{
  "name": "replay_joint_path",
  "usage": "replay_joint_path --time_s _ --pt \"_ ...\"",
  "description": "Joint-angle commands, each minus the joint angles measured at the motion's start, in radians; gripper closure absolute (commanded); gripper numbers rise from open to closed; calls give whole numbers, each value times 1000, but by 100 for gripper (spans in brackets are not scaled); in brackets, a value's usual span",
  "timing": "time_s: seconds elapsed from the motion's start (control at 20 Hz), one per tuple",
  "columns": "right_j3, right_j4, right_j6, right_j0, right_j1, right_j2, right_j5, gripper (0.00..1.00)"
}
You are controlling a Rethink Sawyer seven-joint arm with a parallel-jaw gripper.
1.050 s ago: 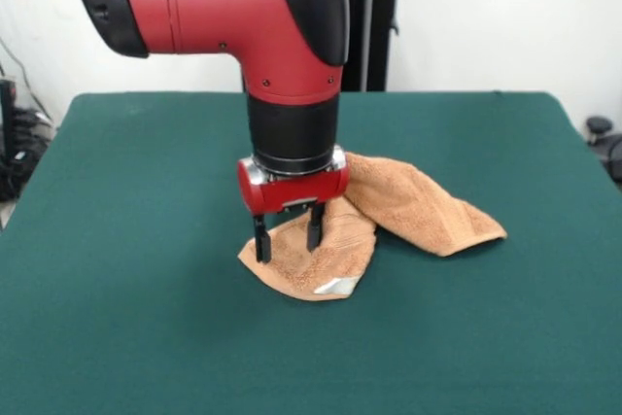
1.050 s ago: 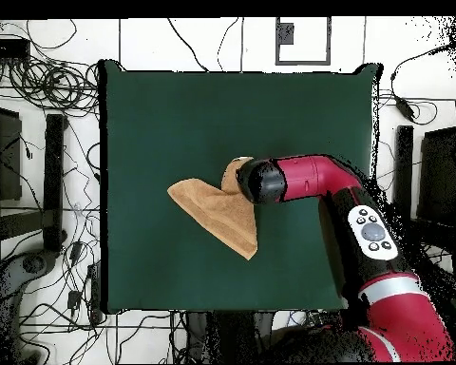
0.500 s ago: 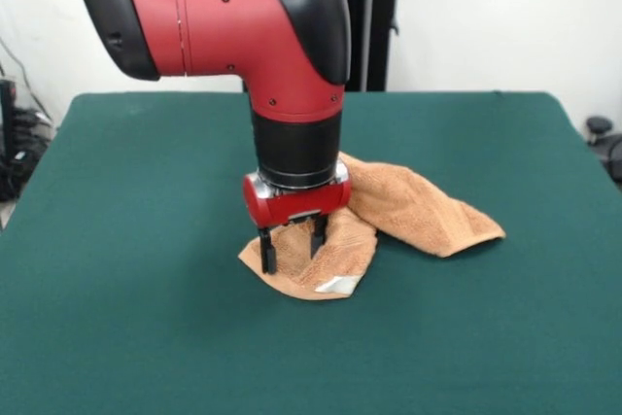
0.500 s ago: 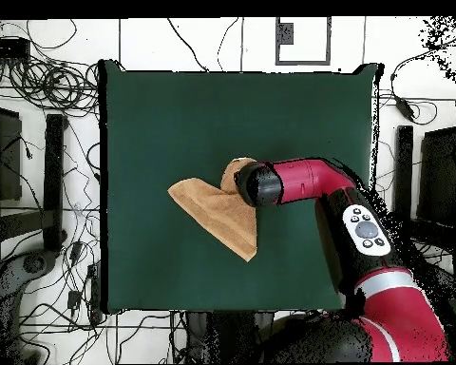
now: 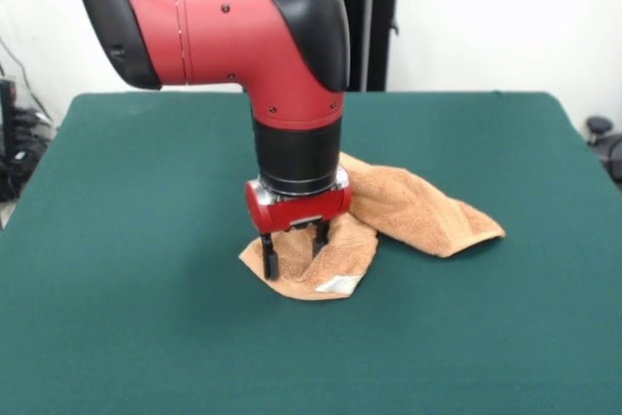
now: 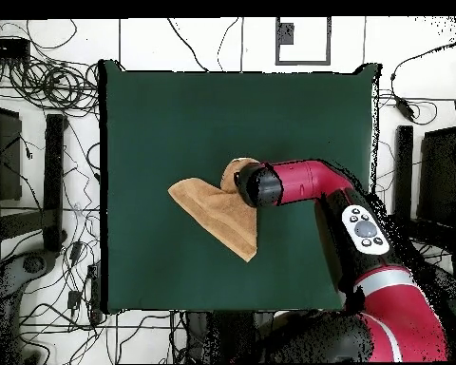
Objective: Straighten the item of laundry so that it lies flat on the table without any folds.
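Front view, towel: one tan terry-cloth towel (image 5: pixel 389 211) lies crumpled near the middle of the dark green felt-covered table (image 5: pixel 117 318), in two lobes; one reaches out to the picture's right, the other lies folded under the gripper with a small white tag (image 5: pixel 335 285) at its near edge.
Front view, arm: one red and black robot arm (image 5: pixel 243 36) comes down from above, its black cylindrical wrist ending in a red collar.
Front view, gripper: the black two-fingered gripper (image 5: pixel 294 252) stands with its jaws apart, both tips down on the near lobe of the towel, one near that lobe's left edge and one further in.
Front view, change: a second ago the gripper hung higher above the cloth; it has come down until the tips press into the towel. The towel's outline looks the same.
Overhead view, towel: the same single towel (image 6: pixel 218 219) shows as a tan wedge near the table's centre, a small rounded fold beside the arm's end.
Overhead view, arm: the red arm (image 6: pixel 313 181) reaches in from the lower right, its dark wrist covering the gripper and part of the towel.
Overhead view, change: the arm's end sits in almost the same spot as before; the elbow has shifted slightly.
Count: one towel, one tag, one table, one arm, one gripper.
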Motion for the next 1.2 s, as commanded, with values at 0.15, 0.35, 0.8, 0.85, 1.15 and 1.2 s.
replay_joint_path --time_s 0.15,0.35,0.8,0.85,1.15,1.2 --pt "26 -68 -96 -27 115 65 -85 0" --pt "23 -77 -130 -37 126 87 -70 100" --pt "45 -44 -74 -13 93 67 6 100" --pt "46 -39 -69 -14 89 64 13 100" --pt "46 -130 -152 48 -20 -20 110 100" --pt "51 -147 -169 55 -49 -36 124 100"
